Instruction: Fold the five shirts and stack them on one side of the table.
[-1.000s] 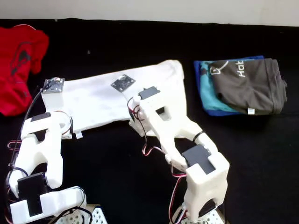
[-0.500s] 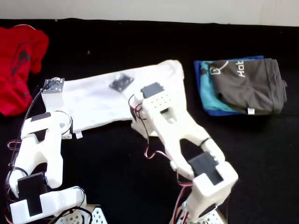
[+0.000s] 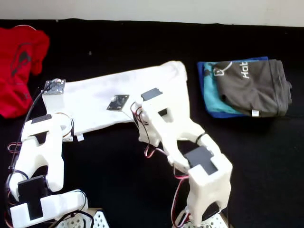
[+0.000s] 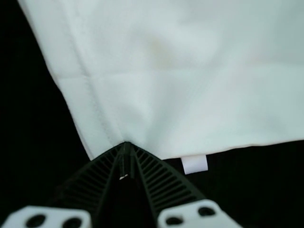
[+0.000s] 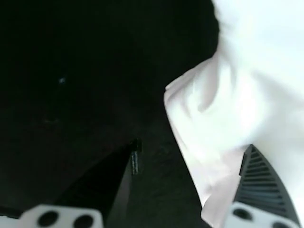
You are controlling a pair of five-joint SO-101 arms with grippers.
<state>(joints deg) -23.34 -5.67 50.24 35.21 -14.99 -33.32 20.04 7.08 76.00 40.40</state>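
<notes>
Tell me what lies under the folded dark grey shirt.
A folded teal shirt lies under the dark grey shirt, and a blue shirt beneath that; most of both is covered.

2 white arms, black servo blocks, red-and-black cables, ribbed black fingers.

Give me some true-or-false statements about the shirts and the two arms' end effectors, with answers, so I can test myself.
1. The white shirt lies spread on the black table. True.
2. A dark grey shirt tops the folded stack. True.
3. The red shirt sits on that stack. False: it lies unfolded at the table's opposite end.
4. The left end effector is shut on the white shirt's hem. True.
5. The right end effector is shut. False: it is open, with the shirt's edge between its fingers.
</notes>
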